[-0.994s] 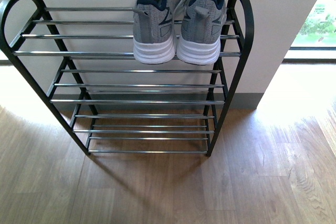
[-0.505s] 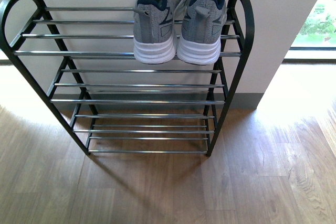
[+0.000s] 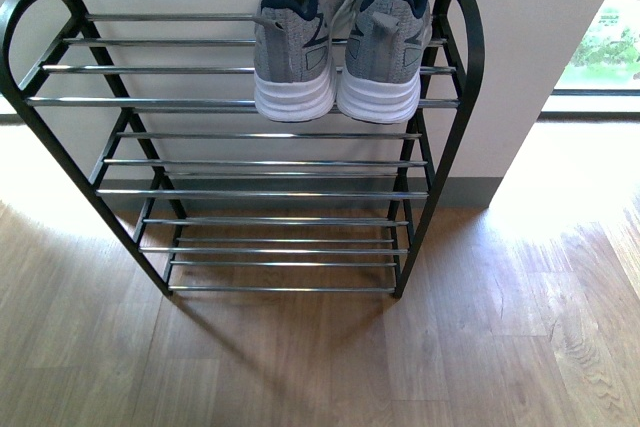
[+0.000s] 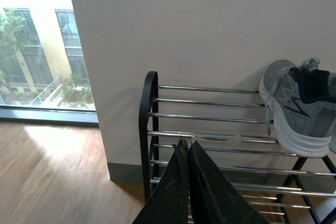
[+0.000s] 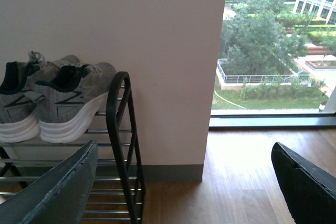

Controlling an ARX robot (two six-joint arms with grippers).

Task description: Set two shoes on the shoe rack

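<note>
left gripper (image 4: 186, 143) pinched closed, empty; right gripper (image 5: 184, 149) spread wide, empty

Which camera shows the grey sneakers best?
The front view: both sneakers sit side by side, heels toward the camera, on the shoe rack. The left wrist view catches mostly one, cropped; the right wrist view shows both side-on, one cropped.

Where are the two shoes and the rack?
Left shoe (image 3: 293, 52): front view, on its grey heel.
Right shoe (image 3: 388, 47): front view, on its grey heel.
Shoe rack (image 3: 150, 101): front view, on a top-shelf chrome rod.
</note>
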